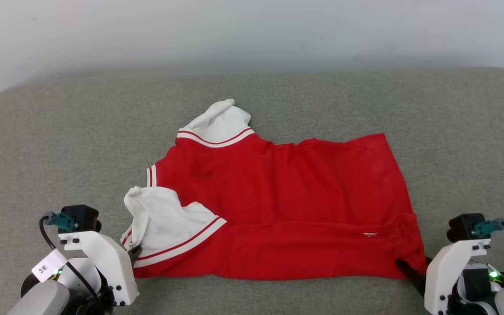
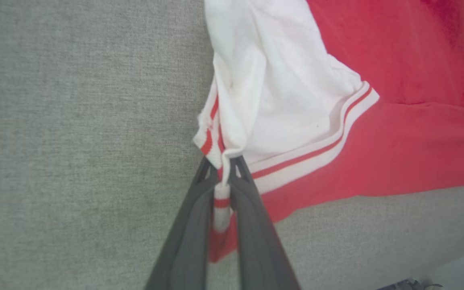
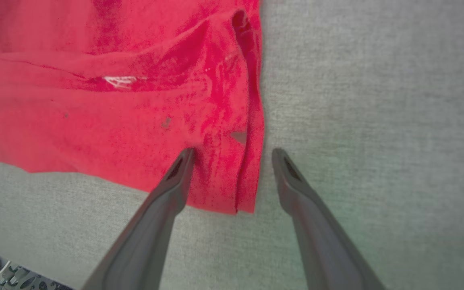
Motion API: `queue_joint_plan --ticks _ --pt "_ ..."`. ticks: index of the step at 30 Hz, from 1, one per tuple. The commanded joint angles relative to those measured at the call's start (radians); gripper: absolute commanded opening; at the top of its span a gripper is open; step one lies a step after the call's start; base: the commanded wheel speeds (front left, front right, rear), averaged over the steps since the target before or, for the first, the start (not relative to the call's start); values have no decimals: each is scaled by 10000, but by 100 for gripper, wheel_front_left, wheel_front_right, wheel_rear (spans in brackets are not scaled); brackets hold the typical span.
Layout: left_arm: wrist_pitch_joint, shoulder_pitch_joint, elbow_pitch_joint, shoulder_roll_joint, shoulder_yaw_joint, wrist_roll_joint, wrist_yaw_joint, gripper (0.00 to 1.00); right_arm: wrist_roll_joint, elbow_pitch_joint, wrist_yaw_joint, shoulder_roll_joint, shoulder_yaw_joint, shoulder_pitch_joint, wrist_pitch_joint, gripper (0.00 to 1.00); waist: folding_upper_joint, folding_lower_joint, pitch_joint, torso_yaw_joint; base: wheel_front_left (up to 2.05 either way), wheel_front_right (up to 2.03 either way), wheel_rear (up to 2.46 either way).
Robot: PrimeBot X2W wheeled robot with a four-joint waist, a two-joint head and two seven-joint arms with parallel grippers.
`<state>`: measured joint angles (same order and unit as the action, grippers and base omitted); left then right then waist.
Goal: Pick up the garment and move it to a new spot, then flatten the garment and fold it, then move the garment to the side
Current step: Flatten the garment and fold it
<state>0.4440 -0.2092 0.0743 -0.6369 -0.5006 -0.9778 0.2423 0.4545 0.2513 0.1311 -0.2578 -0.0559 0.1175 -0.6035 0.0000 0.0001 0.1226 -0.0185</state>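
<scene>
At the near left edge: left gripper point(image 2: 224, 159) pressed together, pinching the shirt point(image 2: 397, 141) by the striped cuff of its near white sleeve. A strip of the red-and-white trim runs down between the two fingers.
Left gripper, hard to see: from my head camera its white wrist bracket point(image 1: 103, 258) covers most of it, so I get just one dark tip against the sleeve.
Near right edge: right gripper point(image 3: 232, 155) spread wide, straddling the shirt's near right corner. One finger is over red cloth, the other over bare grey cushion point(image 3: 377, 100) just beside the side edge. I cannot tell whether the tips press down.
Beside the left wrist: a black cable point(image 1: 43, 232) with a small white tag point(image 1: 48, 266); its writing is too small for me to read surely.
Shirt, position: spread across the middle of the cushion, sleeves toward my left, hem toward my right, plain red side up.
Shirt, near edge: a band of red lies doubled along it. A tiny white mark sits by the fold, too small to make out.
Sleeves: both crumpled, so their inner folds are hidden from me. The far one sticks up past the shoulder.
Far side: bare cushion, then a pale wall point(image 1: 252, 30).
</scene>
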Motion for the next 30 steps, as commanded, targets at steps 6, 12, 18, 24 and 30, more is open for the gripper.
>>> queue_joint_plan --ticks 6,12,18,24,30 --pt "-137 -8 -57 67 60 -5 0 0 481 915 -6 88 -744 373 -616 25 0 -1 286 107 0 0 0" --pt "-375 157 -85 136 127 -12 9 0 770 1126 -8 -181 -873 590 -376 0 0 -1 215 121 0 0 0" --pt "-665 661 -163 219 186 -109 206 0 853 796 -12 -401 -631 185 19 0 0 -1 -492 142 0 0 0" --pt "-741 1629 -533 -120 294 -229 534 0 783 30 -12 -346 -325 -833 -190 0 0 -1 -1252 110 0 0 0" --pt "-817 2758 -915 -380 496 -525 920 0 630 -862 -12 -45 150 -2087 -438 0 0 -1 -1540 8 0 0 0"
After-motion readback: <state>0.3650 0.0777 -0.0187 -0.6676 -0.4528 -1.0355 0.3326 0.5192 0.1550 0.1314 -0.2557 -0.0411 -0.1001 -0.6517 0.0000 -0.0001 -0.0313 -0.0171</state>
